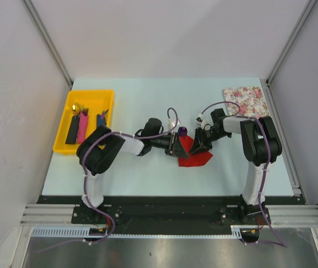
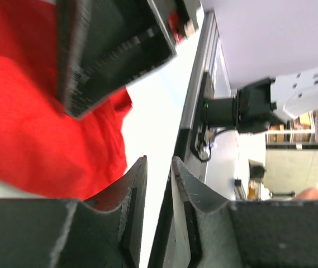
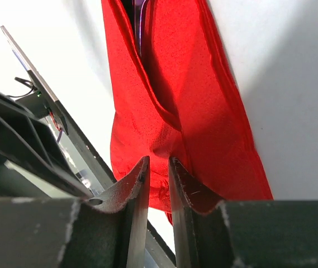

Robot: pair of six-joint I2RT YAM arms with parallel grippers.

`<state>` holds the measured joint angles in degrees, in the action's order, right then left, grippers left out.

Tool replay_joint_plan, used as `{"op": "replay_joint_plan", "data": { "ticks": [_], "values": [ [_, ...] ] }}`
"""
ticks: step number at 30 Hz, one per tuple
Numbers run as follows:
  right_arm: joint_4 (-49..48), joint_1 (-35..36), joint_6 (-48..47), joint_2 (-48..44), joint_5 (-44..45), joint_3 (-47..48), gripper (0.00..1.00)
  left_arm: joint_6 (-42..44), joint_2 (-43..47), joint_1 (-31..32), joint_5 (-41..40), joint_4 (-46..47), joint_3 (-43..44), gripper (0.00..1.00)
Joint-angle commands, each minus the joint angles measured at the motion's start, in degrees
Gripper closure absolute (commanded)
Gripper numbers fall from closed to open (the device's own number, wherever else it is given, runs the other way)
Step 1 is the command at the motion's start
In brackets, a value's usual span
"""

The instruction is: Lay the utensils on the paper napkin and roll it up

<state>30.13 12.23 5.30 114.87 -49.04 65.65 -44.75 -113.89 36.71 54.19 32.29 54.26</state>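
left pincer [image 2: 159,163] narrow, empty | right pincer [image 3: 159,162] narrow astride paper napkin [image 3: 175,84] (grip unclear)

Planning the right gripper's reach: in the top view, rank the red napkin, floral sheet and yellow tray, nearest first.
1. Red napkin, at the right gripper, table centre.
2. Floral sheet, far right corner.
3. Yellow tray, far left.

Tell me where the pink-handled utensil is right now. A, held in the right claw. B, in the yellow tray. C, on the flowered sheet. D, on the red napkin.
B: the pink-handled utensil lies in the yellow tray at the table's left rear, between a black-handled one and a blue-handled one.
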Motion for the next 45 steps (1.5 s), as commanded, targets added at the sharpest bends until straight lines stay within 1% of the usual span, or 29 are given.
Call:
{"op": "replay_joint_plan", "data": {
  "ticks": [1,2,4,9,15,17,18,19,20,22,25,28,32,34,36,37,38,39,40,41,43,45],
  "values": [
    [-0.7,-0.3,-2.1,2.1,6.0,-1.0,0.75,-0.7,-0.5,2.0,0.7,4.3,-1.6,0.71],
    [-1.1,-0.3,-2.1,2.1,6.2,-1.1,0.75,-2.2,-1.3,2.0,0.2,5.7,-1.7,0.72],
    [-1.6,-0.4,-1.8,2.2,6.4,-1.4,0.75,-2.4,-4.0,1.9,-0.5,6.5,-1.2,0.73],
    [-2.7,-0.1,-1.3,2.2,7.0,-1.9,0.75,-2.3,-8.2,1.9,-1.8,3.8,-0.1,0.76],
    [-2.8,-0.1,-1.7,1.8,8.1,-2.5,0.75,0.2,-7.9,1.1,-3.4,-0.5,-2.7,0.77],
    [-2.8,0.0,-2.0,1.9,8.2,-2.5,0.75,0.6,-6.3,1.1,-2.3,0.0,-2.8,0.71],
    [-2.8,0.0,-2.1,2.0,8.3,-2.6,0.75,0.8,-5.2,1.0,-1.6,0.8,-2.7,0.66],
    [-2.7,0.1,-2.2,2.1,8.0,-2.6,0.75,0.8,-4.2,1.1,-1.1,2.2,-2.6,0.64],
    [-2.6,0.0,-2.4,2.3,8.0,-2.5,0.75,1.0,-2.0,1.2,-0.8,2.5,-2.1,0.63],
    [-2.6,0.0,-2.6,2.2,8.0,-2.5,0.76,1.0,-0.4,0.9,-0.6,2.5,-1.0,0.62],
    [-2.6,-0.1,-2.6,2.4,7.9,-2.2,0.75,-1.3,-0.1,0.4,-2.2,2.7,1.9,0.63],
    [-2.7,0.0,-2.6,2.4,8.1,-2.1,0.75,-3.8,-1.9,0.0,-4.2,4.5,3.4,0.65],
    [-2.7,0.2,-2.4,2.2,8.3,-2.1,0.76,-7.1,-5.4,-1.1,-7.4,7.0,4.8,0.71],
    [-2.7,0.2,-2.2,2.0,8.7,-2.2,0.75,-5.4,-6.6,-1.3,-10.1,3.3,7.4,0.74],
    [-2.7,0.2,-2.0,2.1,8.5,-2.1,0.76,-3.9,-7.7,-1.4,-10.9,0.6,9.0,0.76],
    [-2.8,0.2,-2.0,2.0,8.4,-2.0,0.75,-2.9,-8.0,-1.4,-12.3,-1.7,11.0,0.76],
    [-2.7,0.2,-1.9,2.0,8.4,-2.0,0.76,-1.8,-8.3,-1.2,-12.8,-6.0,12.0,0.77],
    [-2.7,0.2,-1.9,2.0,8.3,-2.0,0.75,-0.3,-8.5,-1.0,-13.2,-7.1,13.1,0.77],
    [-2.6,0.1,-1.8,2.0,8.3,-1.8,0.75,0.6,-8.9,-0.9,-14.7,-9.0,13.8,0.78],
    [-2.5,0.0,-1.9,2.0,8.3,-1.9,0.75,1.3,-9.2,-0.9,-15.7,-13.6,14.5,0.79],
    [-2.4,0.0,-2.0,2.0,8.3,-1.9,0.75,2.5,-9.6,-0.9,-18.0,-15.8,15.1,0.8],
    [-2.4,0.0,-2.1,1.9,8.4,-1.8,0.75,4.9,-9.6,-0.7,-20.3,-20.8,16.1,0.83]
  ]
}}
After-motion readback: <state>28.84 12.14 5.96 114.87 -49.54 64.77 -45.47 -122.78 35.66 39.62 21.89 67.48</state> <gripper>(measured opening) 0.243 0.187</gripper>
